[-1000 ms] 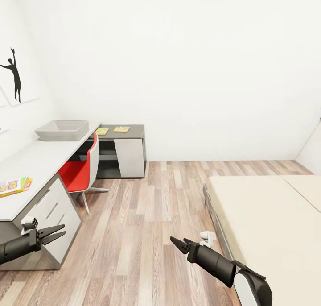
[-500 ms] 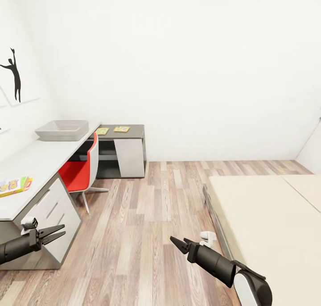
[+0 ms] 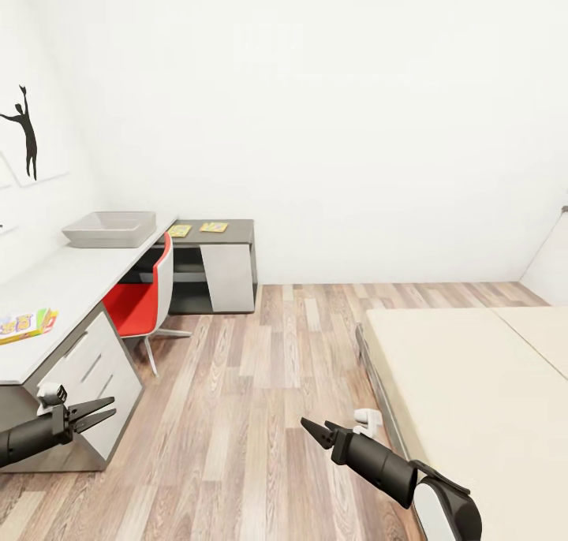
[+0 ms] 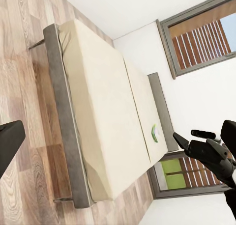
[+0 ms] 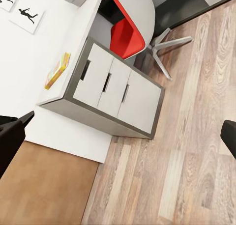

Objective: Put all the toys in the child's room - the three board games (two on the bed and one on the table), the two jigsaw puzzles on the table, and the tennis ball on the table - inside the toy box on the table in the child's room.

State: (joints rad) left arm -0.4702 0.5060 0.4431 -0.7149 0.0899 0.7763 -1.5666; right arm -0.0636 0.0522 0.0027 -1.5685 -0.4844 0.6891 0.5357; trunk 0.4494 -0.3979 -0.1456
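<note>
Between table (image 3: 71, 289) and bed (image 3: 473, 383)

Our left gripper (image 3: 101, 412) and right gripper (image 3: 314, 430) hang slightly parted, empty; toy box (image 3: 110, 229) sits far (two jigsaw puzzles (image 3: 197, 229) beyond it).

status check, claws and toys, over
Left claw and right claw open, empty. Toy box on table. Red chair at table.

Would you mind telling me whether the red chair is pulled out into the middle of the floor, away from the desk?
No. In the head view the red chair sits tucked against the table, its seat under the desk top.
</note>
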